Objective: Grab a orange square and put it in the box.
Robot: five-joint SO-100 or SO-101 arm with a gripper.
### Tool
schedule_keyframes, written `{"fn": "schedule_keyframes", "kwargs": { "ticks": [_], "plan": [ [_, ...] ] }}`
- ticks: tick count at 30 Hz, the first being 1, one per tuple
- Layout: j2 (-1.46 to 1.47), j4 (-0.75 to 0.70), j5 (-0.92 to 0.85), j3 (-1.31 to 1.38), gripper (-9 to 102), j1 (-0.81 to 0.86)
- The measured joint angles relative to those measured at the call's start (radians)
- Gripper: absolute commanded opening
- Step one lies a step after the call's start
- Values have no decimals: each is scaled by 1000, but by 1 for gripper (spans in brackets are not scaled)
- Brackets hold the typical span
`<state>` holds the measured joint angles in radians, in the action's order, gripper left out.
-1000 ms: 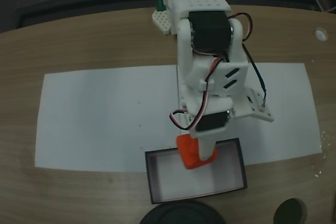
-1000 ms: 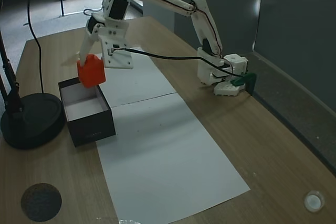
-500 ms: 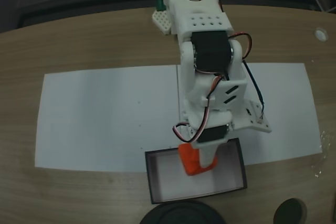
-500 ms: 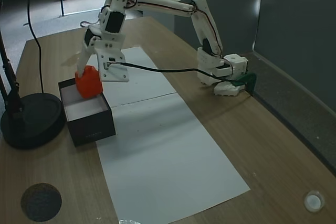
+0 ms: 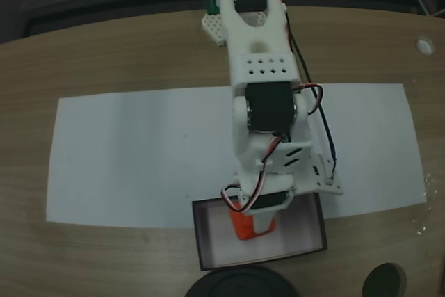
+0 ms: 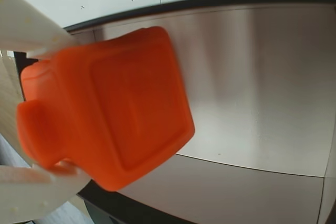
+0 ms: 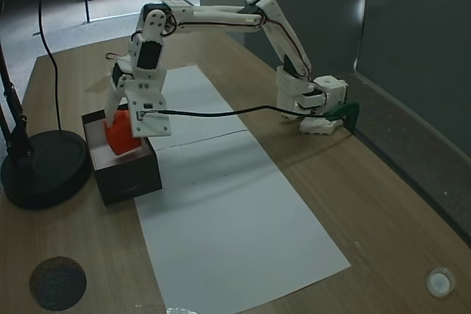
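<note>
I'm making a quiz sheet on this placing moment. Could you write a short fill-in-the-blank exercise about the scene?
1. The gripper is shut on a small cube whose colour is ____.
2. The held cube hangs inside the shallow black-walled box, over its ____ floor.
3. The box sits beside a round ____ base in a fixed view.
4. Under the arm lies a sheet of white ____.

Missing words: orange; white; black; paper
</note>
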<state>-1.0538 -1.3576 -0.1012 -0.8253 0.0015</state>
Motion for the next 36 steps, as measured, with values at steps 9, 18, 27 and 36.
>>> {"fn": "schedule_keyframes", "kwargs": {
  "ticks": [9,18,27,36],
  "plan": [
    [0,2,75,0,38,0],
    [-2,-44,104,0,16,20],
    [-356,-304,26,2,0,-72],
    [-1089,-371,55,-275,0,-48]
  ]
}}
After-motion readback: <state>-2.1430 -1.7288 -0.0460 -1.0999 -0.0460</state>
